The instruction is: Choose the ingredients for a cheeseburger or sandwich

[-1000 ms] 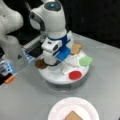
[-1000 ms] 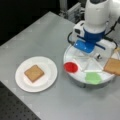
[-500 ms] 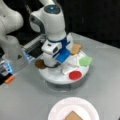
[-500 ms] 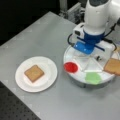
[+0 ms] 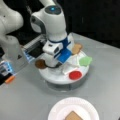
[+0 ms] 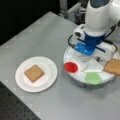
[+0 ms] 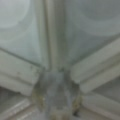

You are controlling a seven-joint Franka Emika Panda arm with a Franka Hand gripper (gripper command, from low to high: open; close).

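Note:
My gripper (image 5: 53,65) reaches down into the middle of the round white divided tray (image 5: 58,78), its fingers hidden under the white and blue hand. In the wrist view only the tray's centre hub (image 7: 57,93) and dividers show, very close. A dark brown patty (image 5: 40,64) lies at the tray's left edge, just beside the gripper. A tan toast square (image 5: 77,48) sits in a far compartment and shows too as a toast square (image 6: 113,66). Another toast square (image 6: 34,73) lies on the white plate (image 6: 47,82).
A green lettuce piece (image 6: 93,77) and a red disc (image 6: 70,67) lie in tray compartments; both show again as lettuce (image 5: 85,60) and disc (image 5: 75,74). The arm's base (image 5: 11,46) stands at a front view's left.

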